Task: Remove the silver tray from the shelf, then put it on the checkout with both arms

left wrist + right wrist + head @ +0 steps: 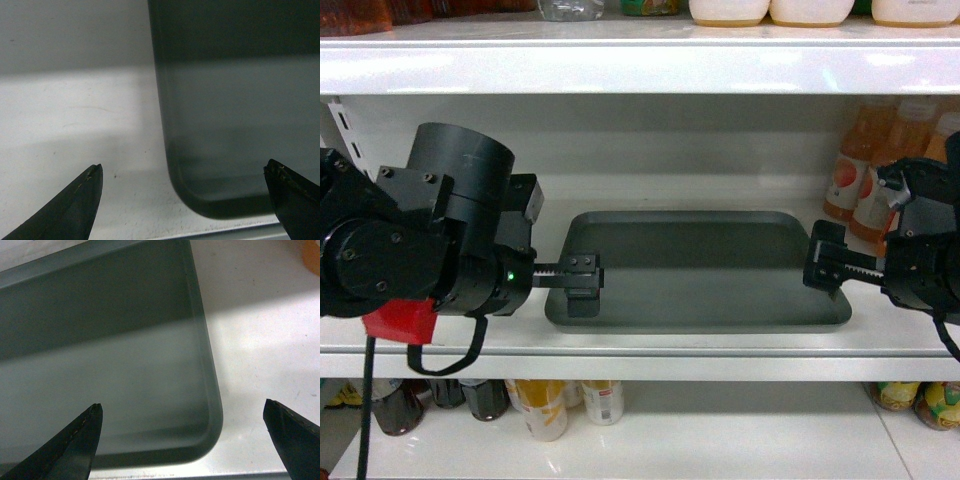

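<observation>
The silver tray lies flat on the white shelf, its long side facing me. My left gripper is at the tray's left end near the front corner. It is open, and in the left wrist view the left gripper has one finger over the bare shelf and the other over the tray. My right gripper is at the tray's right end, also open. In the right wrist view the right gripper straddles the front right corner of the tray. Neither gripper holds anything. The checkout is out of view.
Orange drink bottles stand on the shelf just behind my right arm, and one of these bottles shows in the right wrist view. The upper shelf board hangs close above. Bottles and cans stand on the shelf below.
</observation>
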Motion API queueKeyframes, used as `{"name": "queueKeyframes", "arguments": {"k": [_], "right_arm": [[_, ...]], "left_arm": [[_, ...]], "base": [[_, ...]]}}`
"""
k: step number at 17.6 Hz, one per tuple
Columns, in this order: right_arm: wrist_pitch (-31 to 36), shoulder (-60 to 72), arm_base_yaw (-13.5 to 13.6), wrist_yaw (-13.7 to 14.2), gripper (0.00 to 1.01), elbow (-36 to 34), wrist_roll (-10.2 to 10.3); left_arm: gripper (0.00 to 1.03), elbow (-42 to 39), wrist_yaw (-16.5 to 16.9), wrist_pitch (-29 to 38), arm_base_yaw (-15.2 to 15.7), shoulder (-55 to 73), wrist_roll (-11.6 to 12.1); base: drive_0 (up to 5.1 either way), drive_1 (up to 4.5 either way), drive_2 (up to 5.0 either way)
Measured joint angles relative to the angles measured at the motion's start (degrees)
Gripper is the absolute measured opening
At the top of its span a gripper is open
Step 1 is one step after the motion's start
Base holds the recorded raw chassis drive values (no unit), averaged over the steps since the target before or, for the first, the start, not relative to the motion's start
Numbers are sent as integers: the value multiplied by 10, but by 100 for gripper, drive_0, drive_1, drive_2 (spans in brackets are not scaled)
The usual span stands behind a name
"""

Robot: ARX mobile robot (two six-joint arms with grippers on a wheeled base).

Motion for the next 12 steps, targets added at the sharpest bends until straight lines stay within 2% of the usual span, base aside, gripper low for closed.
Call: {"name": "queueKeyframes", "arguments": {"k": [5,8,12], "right_arm": [[-66,83,1,21,98,115,-23],[-111,116,1,21,98,170,-23],[-145,153,-1,26,98,218,-24]], "left_arm": [[98,80,-16,-34,11,58,1],[98,96,-24,-48,16,81,10],[98,108,-17,-58,18,98,1]], "base": [[0,0,0],[0,0,0],[0,0,0]]}}
